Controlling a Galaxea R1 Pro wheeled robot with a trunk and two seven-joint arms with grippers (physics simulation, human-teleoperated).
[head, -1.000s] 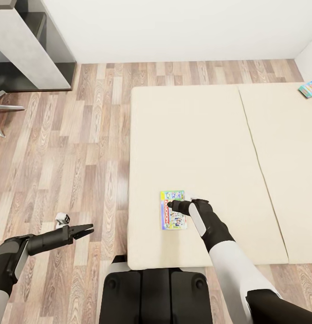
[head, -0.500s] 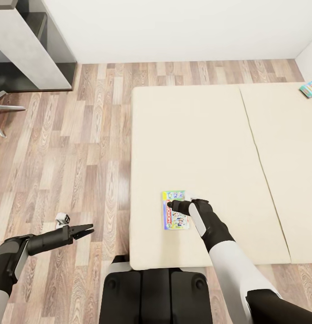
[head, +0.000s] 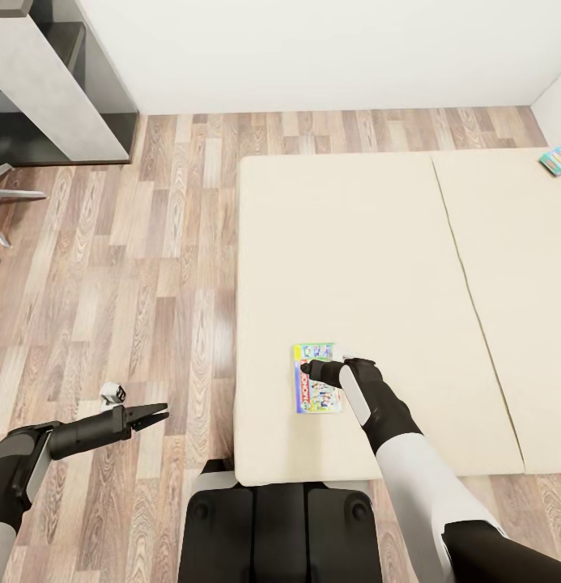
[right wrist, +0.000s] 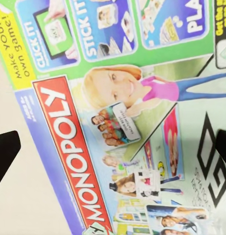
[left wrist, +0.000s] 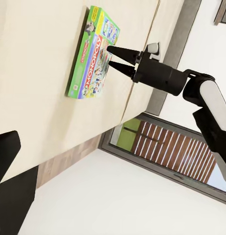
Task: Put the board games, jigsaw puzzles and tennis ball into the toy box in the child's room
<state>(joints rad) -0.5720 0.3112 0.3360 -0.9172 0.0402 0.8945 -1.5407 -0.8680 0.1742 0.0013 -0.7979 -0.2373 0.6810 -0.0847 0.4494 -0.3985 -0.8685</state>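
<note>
The board game box (right wrist: 123,122) lying on the bed (head: 353,267) carries the red banner "MONOPOLY", with "Make YOUR own game!" on its yellow edge beside that banner and the panel headings "CLICK IT!" and "STICK IT!" along the green strip above it.

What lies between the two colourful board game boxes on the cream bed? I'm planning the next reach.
Only bare cream mattress with its seam, in the head view, from the Monopoly box to the box at the far corner.
</note>
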